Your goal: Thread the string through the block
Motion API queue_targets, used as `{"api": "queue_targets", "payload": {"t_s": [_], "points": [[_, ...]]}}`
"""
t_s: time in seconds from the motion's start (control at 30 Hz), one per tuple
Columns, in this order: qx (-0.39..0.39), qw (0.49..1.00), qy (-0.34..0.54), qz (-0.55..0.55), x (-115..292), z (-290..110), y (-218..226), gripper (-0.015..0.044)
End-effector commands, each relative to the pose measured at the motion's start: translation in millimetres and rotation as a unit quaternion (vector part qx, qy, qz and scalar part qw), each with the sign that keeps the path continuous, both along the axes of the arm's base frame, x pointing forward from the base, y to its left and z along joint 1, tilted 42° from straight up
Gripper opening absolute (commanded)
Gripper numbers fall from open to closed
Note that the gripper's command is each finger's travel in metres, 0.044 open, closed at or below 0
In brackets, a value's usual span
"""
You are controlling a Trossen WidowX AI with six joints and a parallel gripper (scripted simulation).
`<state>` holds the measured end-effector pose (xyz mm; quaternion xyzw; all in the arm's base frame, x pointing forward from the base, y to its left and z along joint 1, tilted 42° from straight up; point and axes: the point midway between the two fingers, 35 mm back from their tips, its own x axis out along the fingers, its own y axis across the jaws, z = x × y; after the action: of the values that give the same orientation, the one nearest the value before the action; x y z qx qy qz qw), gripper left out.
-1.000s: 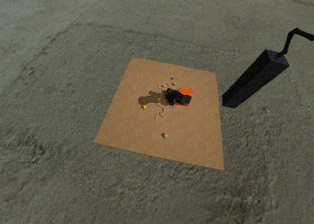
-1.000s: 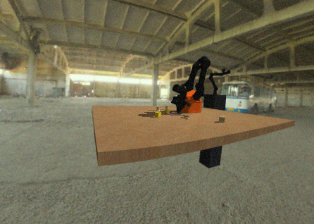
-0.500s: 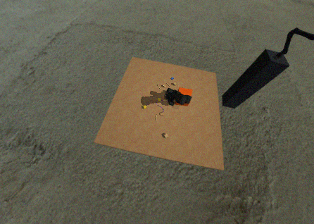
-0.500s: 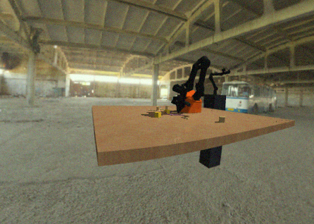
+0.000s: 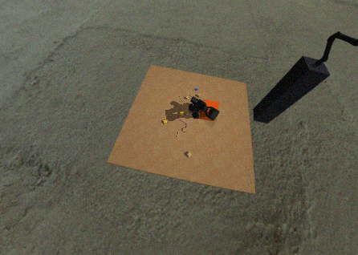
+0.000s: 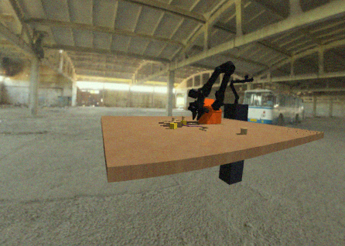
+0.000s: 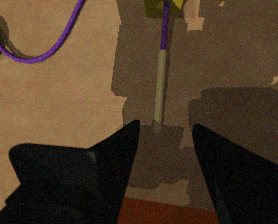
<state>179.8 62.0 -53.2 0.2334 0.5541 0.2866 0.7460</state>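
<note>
The wooden stick (image 7: 160,90) lies on the table, its near end between my fingertips without either finger touching it. My gripper (image 7: 165,126) (image 6: 196,118) is open, low over the table. The purple string (image 7: 164,30) (image 5: 183,122) leaves the stick's far end and meets the yellow block (image 7: 155,9) (image 5: 181,113) (image 6: 183,122) at the top edge of the wrist view. The block's hole is not visible there. Another part of the string curves at the upper left. A small round piece (image 5: 184,130), apparently the button, lies near the string's bend.
Another yellow cube (image 5: 164,122) (image 6: 172,126) lies beyond the block. A tan block (image 5: 189,154) (image 6: 244,131) stands farther off. A blue object (image 5: 196,89) and loose sticks (image 5: 181,99) (image 5: 178,133) lie on the table (image 5: 140,144). The orange base (image 5: 213,105) (image 6: 210,117) is behind the gripper.
</note>
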Motion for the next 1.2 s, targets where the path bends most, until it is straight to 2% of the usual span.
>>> {"api": "queue_targets", "payload": {"t_s": [0.0,0.33,0.53,0.63,0.73,1.17], "points": [[0.010,1.000,-0.015,0.000,6.0,38.7,-25.8,0.0210],[0.012,1.000,-0.016,0.000,5.1,44.6,-28.6,0.0210],[0.011,1.000,-0.010,-0.001,3.0,40.5,-26.6,0.0368],[0.010,1.000,-0.010,-0.001,4.7,50.6,-36.3,0.0440],[0.010,1.000,-0.011,0.000,5.2,61.9,-45.7,0.0440],[0.014,1.000,-0.008,-0.003,3.9,59.8,-42.6,0.0440]]}}
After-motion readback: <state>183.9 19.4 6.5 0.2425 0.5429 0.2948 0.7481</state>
